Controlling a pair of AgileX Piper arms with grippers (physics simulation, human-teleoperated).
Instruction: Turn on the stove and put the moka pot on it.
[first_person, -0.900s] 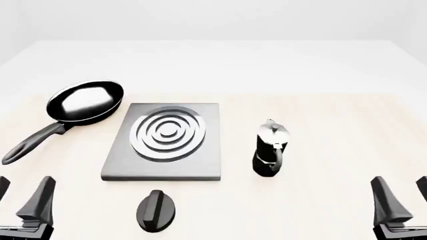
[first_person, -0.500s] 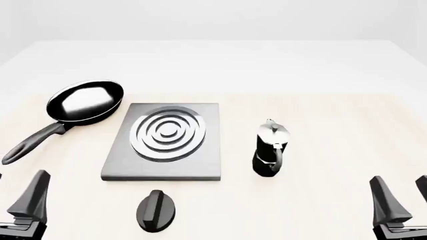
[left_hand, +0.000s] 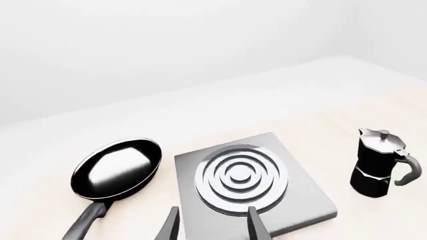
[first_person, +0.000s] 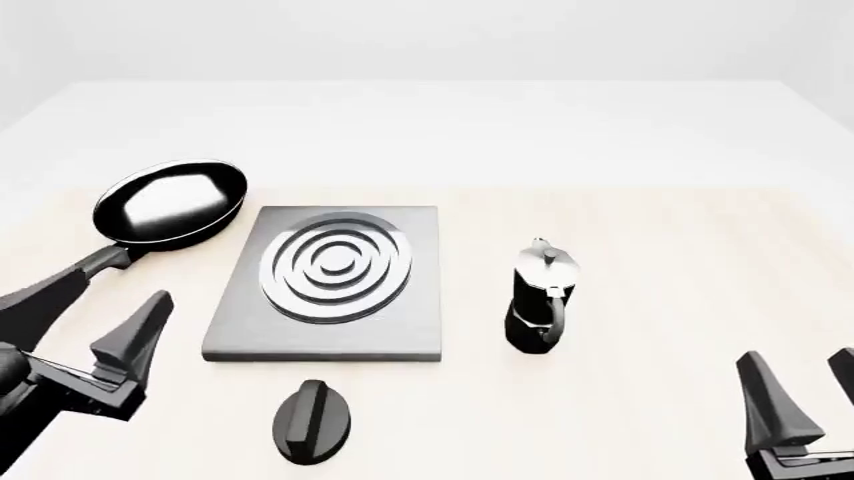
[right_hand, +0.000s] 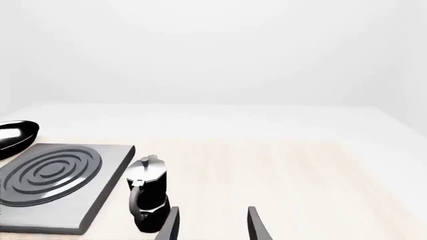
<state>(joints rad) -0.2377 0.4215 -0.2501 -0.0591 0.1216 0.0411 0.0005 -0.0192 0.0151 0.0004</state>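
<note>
A pale wooden table (first_person: 667, 250) under blank white walls carries the stove (first_person: 254, 335), with its knob (first_person: 312, 421) loose at the near edge and the moka pot (first_person: 541, 297) upright just to the slab's right — handle facing the arms, handy for a grasp. The left gripper (first_person: 74, 345), spread and empty, sits near the knob — presumably for the turn — beside a frying pan (first_person: 171, 203), while the right gripper (first_person: 801, 395) waits open and empty.

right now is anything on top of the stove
Nothing sits on the stove; its ring burner is fully bare. The moka pot stands on the table beside it, not on it.
</note>
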